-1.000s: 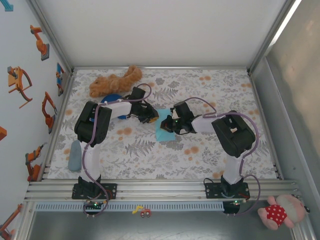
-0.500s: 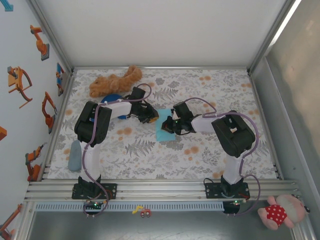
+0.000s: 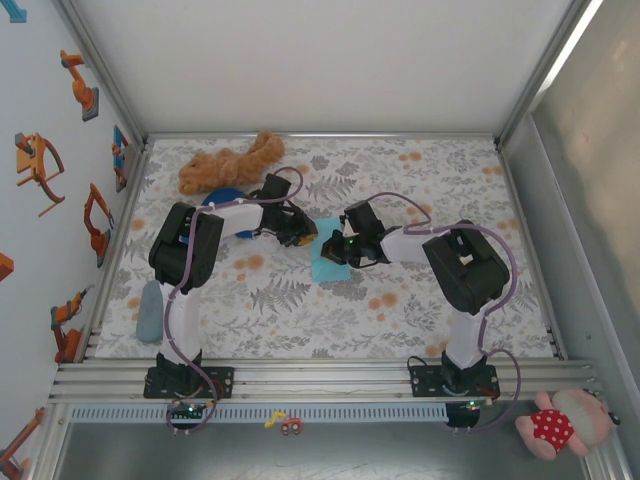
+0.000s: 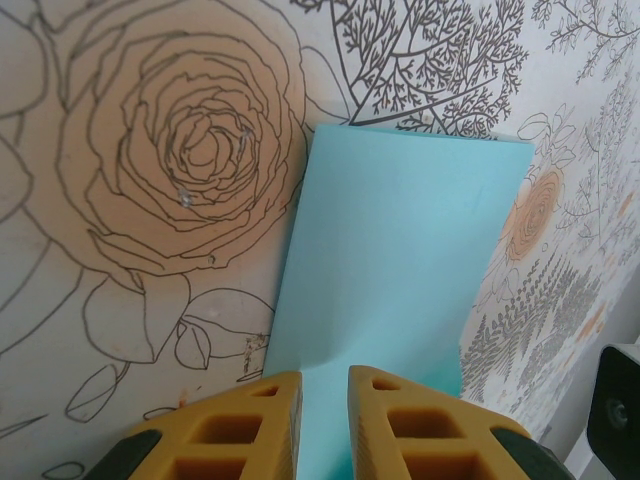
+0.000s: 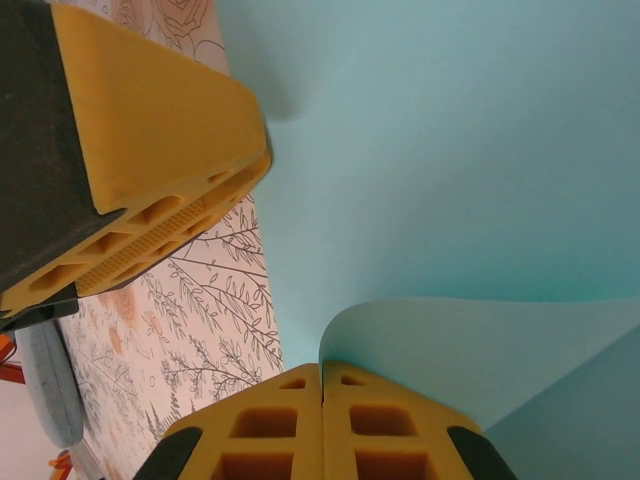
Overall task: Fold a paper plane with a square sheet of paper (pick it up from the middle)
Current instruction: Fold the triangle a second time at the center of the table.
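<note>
On flowered cloth point(image 4: 150, 150), right claw point(image 5: 322, 372) pinches a curled flap of smooth cyan paper point(image 4: 400, 260); left claw point(image 4: 324, 378) stands barely ajar.

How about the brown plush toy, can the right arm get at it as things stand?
Probably not. The right gripper is shut on the square sheet of paper, and the left arm lies across the straight path to the plush toy at the far left.
</note>
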Controlling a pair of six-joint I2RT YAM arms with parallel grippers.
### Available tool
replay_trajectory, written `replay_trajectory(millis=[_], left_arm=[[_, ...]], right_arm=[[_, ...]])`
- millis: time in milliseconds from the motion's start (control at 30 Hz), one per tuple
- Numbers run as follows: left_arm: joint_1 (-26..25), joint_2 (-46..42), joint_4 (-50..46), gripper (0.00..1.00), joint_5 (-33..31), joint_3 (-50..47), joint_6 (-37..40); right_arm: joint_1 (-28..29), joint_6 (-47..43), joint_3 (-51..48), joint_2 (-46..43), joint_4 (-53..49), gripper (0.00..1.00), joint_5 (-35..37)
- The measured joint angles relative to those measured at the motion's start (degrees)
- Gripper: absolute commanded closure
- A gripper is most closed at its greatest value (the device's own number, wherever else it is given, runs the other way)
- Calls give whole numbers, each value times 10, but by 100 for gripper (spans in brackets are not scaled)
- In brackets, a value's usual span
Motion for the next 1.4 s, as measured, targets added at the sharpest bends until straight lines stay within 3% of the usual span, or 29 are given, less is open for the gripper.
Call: replay_trajectory(millis=[1133,1400], left_arm=[[0,0,0,78,0,0,0],[-1,-2,0,77,-1,0,0]], right_arm=[[1,-15,12,11,-33,100,7],[1,-15,16,13,-40,88,7]])
